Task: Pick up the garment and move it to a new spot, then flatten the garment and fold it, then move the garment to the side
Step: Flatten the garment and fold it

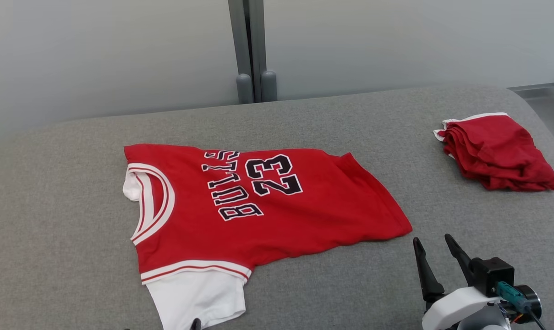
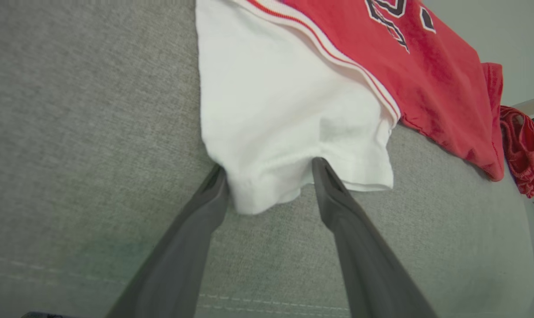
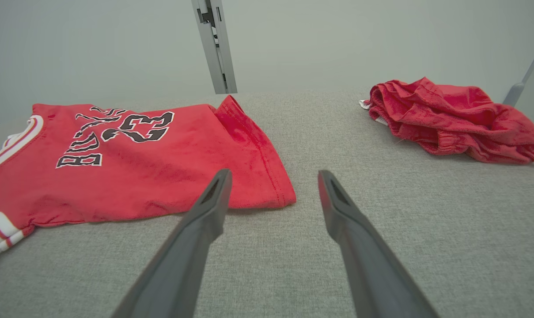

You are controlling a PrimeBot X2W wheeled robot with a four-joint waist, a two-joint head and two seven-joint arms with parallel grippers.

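1. Left gripper (image 2: 269, 170): its two dark fingers stand wide apart at the hem corner of the white sleeve (image 2: 284, 110). One tip is at the sleeve's edge and the other lies over the cloth. Nothing is pinched, and this looks like the set-up for a grasp.
2. Grey upholstered surface (image 1: 52, 229): it carries everything and has bare room on all sides of the shirt, so there is space to fold or slide.
3. Red Bulls 23 jersey (image 1: 304, 215): the task's garment lies print-up across the middle of the surface. Its neck is toward the robot's left and its bottom hem toward the right. It is mostly flat with slight ripples along the near edge, so I judge that flattening is nearly done and folding is next.
4. Bunched red garment (image 1: 496, 151): it sits well apart at the far right, out of the working area, probably set aside.
5. Right gripper (image 1: 432, 240): its fingers are spread and it holds nothing. It hovers over bare fabric just beside the jersey's near hem corner. That position seems chosen so both arms can take the near edge together, with sleeve and hem lifted evenly to avoid skewing the cloth.
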